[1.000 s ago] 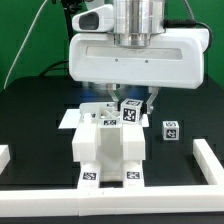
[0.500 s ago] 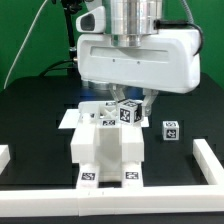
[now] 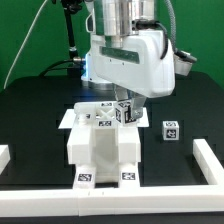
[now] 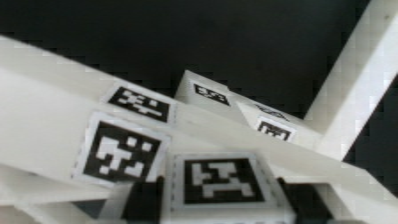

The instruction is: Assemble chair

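**Robot wrist twists a tagged piece above the half-built chair**

On a black table (image 3: 35,110), a left border rail (image 3: 5,154) lies at nine o'clock. The chair (image 3: 104,150), a chunky stack of white slabs, stands at centre toward six o'clock. At twelve o'clock of its top hangs the gripper (image 3: 126,105). Its jaws appear narrowed around a tagged white piece (image 3: 126,112) that meets the chair's rear.

Half a second ago the wrist's broad white housing faced the camera squarely. Now it sits angled, and the piece's tag has turned with it, while the chair has shifted slightly left. This suggests the piece is being screwed in, not yet seated.

A loose tagged block (image 3: 171,129) waits at three o'clock, before the right border rail (image 3: 206,160).
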You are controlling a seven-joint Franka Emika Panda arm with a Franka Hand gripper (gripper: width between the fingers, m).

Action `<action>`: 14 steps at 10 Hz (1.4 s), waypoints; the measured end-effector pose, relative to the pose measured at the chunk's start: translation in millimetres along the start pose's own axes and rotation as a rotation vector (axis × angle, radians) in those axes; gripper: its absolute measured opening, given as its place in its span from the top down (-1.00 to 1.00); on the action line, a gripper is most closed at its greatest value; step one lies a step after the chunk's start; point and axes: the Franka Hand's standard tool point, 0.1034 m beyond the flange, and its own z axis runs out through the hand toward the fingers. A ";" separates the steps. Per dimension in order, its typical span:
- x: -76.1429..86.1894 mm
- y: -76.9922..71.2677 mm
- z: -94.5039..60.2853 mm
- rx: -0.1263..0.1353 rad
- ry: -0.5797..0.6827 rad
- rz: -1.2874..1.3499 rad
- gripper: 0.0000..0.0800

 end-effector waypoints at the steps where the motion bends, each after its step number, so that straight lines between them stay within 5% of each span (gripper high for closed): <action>1: 0.0 0.1 0.1 0.000 0.000 -0.018 0.04; 2: -0.1 0.1 0.1 0.000 0.000 -0.018 -0.40; 4: 1.8 1.2 -0.2 -0.004 -0.002 -0.173 -0.58; 6: 12.6 5.1 -3.7 -0.020 -0.034 -0.548 -0.61; 14: -4.4 3.3 -1.3 -0.045 -0.065 -1.283 -0.62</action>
